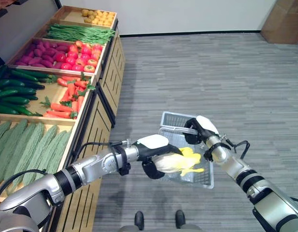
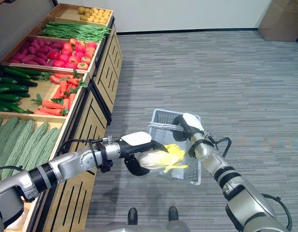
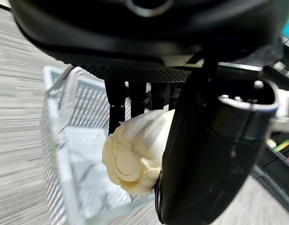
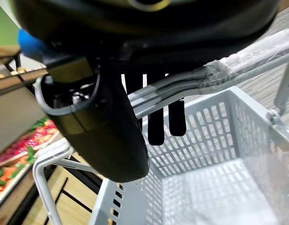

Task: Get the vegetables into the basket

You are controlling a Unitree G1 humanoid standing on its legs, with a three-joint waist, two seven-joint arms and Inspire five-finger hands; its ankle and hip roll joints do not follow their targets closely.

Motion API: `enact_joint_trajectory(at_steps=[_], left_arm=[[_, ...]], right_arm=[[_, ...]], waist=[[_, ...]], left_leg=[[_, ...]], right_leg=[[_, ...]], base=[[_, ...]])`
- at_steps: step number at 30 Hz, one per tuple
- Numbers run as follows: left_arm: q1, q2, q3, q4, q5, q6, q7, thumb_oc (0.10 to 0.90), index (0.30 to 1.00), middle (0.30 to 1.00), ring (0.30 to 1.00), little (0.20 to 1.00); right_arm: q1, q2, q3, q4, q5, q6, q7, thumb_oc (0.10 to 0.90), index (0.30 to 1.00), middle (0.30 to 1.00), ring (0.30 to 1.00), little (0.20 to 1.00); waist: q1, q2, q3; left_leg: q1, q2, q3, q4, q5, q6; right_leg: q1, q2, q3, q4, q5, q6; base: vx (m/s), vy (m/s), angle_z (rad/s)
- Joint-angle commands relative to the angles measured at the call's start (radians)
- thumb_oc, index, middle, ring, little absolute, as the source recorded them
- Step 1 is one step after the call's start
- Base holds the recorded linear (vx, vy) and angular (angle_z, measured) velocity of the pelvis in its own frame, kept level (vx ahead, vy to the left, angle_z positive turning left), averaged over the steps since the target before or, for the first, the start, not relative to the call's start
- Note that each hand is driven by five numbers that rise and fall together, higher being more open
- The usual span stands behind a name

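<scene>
My left hand [image 1: 151, 145] is shut on a pale Chinese cabbage [image 1: 180, 162] with yellow leaves, holding it over the open top of the grey plastic basket [image 1: 175, 118]. In the left wrist view the cabbage [image 3: 135, 159] shows its cut white base, pinched between thumb and fingers above the basket wall [image 3: 64, 140]. My right hand [image 1: 199, 128] holds the basket off the floor, its fingers curled round the wire handle [image 4: 181, 91]. The basket floor [image 4: 219, 183] looks bare in the right wrist view.
A wooden produce stand runs along the left with trays of carrots [image 1: 66, 99], cucumbers [image 1: 16, 92], tomatoes [image 1: 78, 58], green beans [image 1: 81, 34], potatoes [image 1: 98, 17] and ridged green gourds [image 1: 28, 147]. A cardboard box [image 1: 283, 21] stands far right on the grey carpet.
</scene>
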Motion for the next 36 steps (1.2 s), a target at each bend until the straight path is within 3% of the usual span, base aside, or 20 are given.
enact_joint_trajectory(at_steps=[1,10,16,17,18,19,25,36], left_arm=[[-0.035,-0.031,0.118,0.037,0.055,-0.053,0.114,0.400,0.300,0.300,0.300,0.300],[0.017,-0.109,0.193,0.175,0.202,-0.020,0.215,0.400,0.300,0.300,0.300,0.300],[-0.021,-0.137,0.170,0.259,0.375,0.001,0.295,0.400,0.300,0.300,0.300,0.300],[-0.028,-0.141,0.164,0.269,0.425,0.007,0.320,0.745,0.783,0.783,0.783,0.783],[-0.034,-0.148,0.161,0.281,0.460,0.013,0.344,0.900,1.000,1.000,1.000,1.000],[-0.030,-0.167,0.165,0.311,0.521,0.027,0.385,0.900,1.000,1.000,1.000,1.000],[0.009,-0.210,0.181,0.338,0.577,0.041,0.424,0.900,1.000,1.000,1.000,1.000],[0.063,-0.226,0.229,0.282,0.517,0.033,0.438,0.900,1.000,1.000,1.000,1.000]], right_arm=[[-0.096,0.000,-0.109,-0.151,0.120,-0.106,-0.055,0.400,0.300,0.300,0.300,0.300],[-0.038,0.023,-0.097,-0.279,0.141,-0.124,-0.008,0.400,0.300,0.300,0.300,0.300],[-0.019,0.038,-0.075,-0.319,0.140,-0.135,0.007,0.400,0.300,0.300,0.300,0.300],[-0.017,0.042,-0.073,-0.326,0.142,-0.139,0.009,0.400,0.300,0.300,0.300,0.300],[-0.014,0.043,-0.073,-0.327,0.140,-0.142,0.007,0.400,0.300,0.300,0.300,0.300],[-0.005,0.051,-0.078,-0.335,0.146,-0.148,0.003,0.400,0.300,0.300,0.300,0.300],[0.026,0.080,-0.100,-0.334,0.154,-0.151,-0.014,0.400,0.300,0.300,0.300,0.300],[0.087,0.118,-0.147,-0.283,0.155,-0.138,-0.043,0.400,0.300,0.300,0.300,0.300]], waist=[[0.017,-0.061,-0.063],[0.011,-0.068,-0.066],[0.001,-0.070,-0.070],[-0.001,-0.070,-0.072],[-0.001,-0.072,-0.071],[-0.002,-0.073,-0.072],[-0.002,-0.073,-0.071],[0.001,-0.074,-0.079]], left_leg=[[0.013,0.042,-0.027,0.001,-0.073,-0.056],[0.023,0.045,-0.019,0.001,-0.077,-0.057],[0.025,0.048,-0.014,0.001,-0.080,-0.058],[0.026,0.049,-0.014,0.001,-0.081,-0.058],[0.021,0.049,-0.013,0.001,-0.070,-0.058],[0.021,0.050,-0.013,0.001,-0.070,-0.059],[0.019,0.051,-0.010,0.001,-0.070,-0.060],[0.025,0.049,-0.019,0.001,-0.071,-0.060]], right_leg=[[0.001,-0.060,-0.007,0.001,0.012,0.114],[0.012,-0.057,-0.005,0.001,0.003,0.110],[0.011,-0.055,-0.002,0.001,-0.001,0.110],[0.012,-0.055,-0.001,0.001,-0.002,0.110],[0.007,-0.055,0.001,0.001,0.007,0.110],[0.008,-0.054,0.001,0.001,0.005,0.109],[0.006,-0.054,-0.001,0.001,0.002,0.110],[0.019,-0.055,-0.009,0.001,-0.004,0.105]], base=[[0.00,0.000,0.00],[0.00,0.000,0.00],[0.00,0.000,-0.01],[-0.02,-0.004,-0.04],[-0.02,-0.012,-0.05],[-0.03,-0.010,-0.03],[0.00,0.000,0.00],[0.00,0.000,0.00]])
